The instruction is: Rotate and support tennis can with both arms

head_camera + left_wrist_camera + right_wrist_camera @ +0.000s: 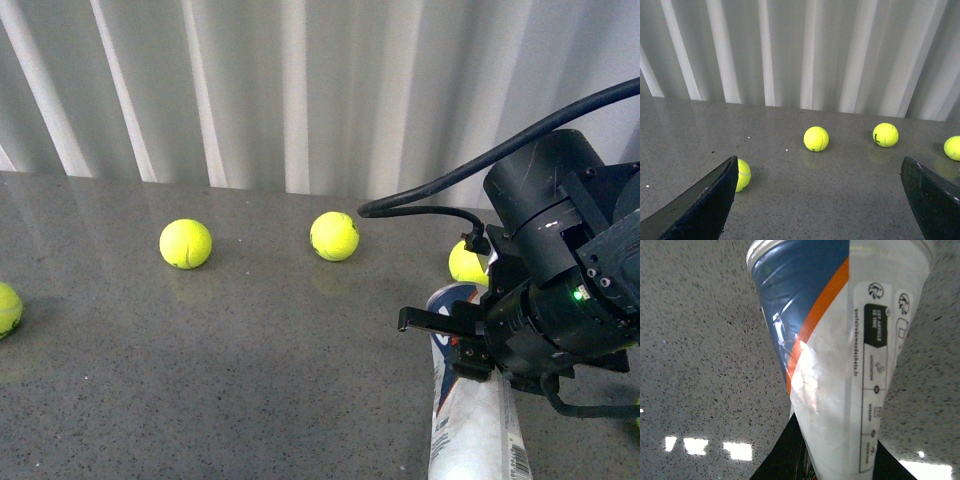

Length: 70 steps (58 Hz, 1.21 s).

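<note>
A grey speckled table (250, 380) with a faint sheen runs back to a wall (250, 90) of white vertical ribs. Loose tennis balls (186, 243) lie spread over the far half, well apart from one another. One at the left edge (5, 308) is cut by the frame, and another (463, 265) is half hidden behind the right arm (560, 270). A thick black cable (470, 165) loops over that arm.

The tennis can (470, 410) lies on its side on the near right part of the table. Its near end runs out of the front view, with a barcode just at the edge. The right gripper (437, 338) sits at the can's far end. Its wrist view shows dark fingers (782, 457) pressed against both sides of the blue, orange and white label, closed on the can. The small print there is too fine to read.

The left gripper (819, 165) hangs over bare table, its fingers (700, 205) spread wide with nothing between them. Only their tips show.
</note>
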{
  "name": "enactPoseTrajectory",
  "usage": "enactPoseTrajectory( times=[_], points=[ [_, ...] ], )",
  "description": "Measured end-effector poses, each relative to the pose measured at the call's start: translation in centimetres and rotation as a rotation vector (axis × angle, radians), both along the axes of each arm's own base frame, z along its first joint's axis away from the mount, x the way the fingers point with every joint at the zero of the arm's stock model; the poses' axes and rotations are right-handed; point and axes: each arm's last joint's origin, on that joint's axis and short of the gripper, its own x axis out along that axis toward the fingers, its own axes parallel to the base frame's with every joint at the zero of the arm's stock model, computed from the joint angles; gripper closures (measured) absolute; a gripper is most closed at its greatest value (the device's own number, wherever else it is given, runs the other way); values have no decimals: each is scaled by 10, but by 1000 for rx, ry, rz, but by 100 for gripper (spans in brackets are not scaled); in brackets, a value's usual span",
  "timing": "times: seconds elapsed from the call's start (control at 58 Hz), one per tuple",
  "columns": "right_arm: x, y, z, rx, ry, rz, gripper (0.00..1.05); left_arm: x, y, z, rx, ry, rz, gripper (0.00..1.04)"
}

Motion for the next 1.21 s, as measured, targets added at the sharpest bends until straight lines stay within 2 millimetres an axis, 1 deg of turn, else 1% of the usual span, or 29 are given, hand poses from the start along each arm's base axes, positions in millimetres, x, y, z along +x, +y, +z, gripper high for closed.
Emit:
enactPoseTrajectory(
  times=[0.103,0.121,0.172,0.276,0.345,0.379,0.414,0.517,0.534,0.621,0.655,0.707,0.793,0.948,1.0,1.103,1.207],
  points=[
    [4,-15,23,-41,-47,-3,93,0,0,0,0,0,0,7],
    [5,-20,31,-56,-66,0,93,0,0,0,0,0,0,7],
    [6,-29,45,-79,-106,26,93,0,0,0,0,0,0,7],
    [5,-35,67,-133,-212,164,93,0,0,0,0,0,0,7],
    [3,-35,74,-171,-278,272,93,0,0,0,0,0,0,7],
    [3,-35,75,-198,-308,336,93,0,0,0,0,0,0,7],
    [2,-35,75,-205,-324,365,93,0,0,0,0,0,0,7],
    [-1,-33,70,-269,-388,532,93,0,0,0,0,0,0,7],
    [-2,-33,68,-286,-399,578,93,0,0,0,0,0,0,7],
    [-6,-30,60,-336,-410,687,93,0,0,0,0,0,0,7],
    [-7,-28,55,-372,-428,756,93,0,0,0,0,0,0,7],
    [-6,-23,49,-415,-454,840,93,0,0,0,0,0,0,7],
    [-4,-16,40,-450,-478,925,93,0,0,0,0,0,0,7],
    [0,10,17,-467,-490,1107,93,0,0,0,0,0,0,7],
    [1,25,7,-477,-506,1194,93,0,0,0,0,0,0,7],
    [2,41,-4,-513,-521,1312,93,0,0,0,0,0,0,7],
    [2,53,-10,-507,-528,1398,93,0,0,0,0,0,0,7]
  ],
)
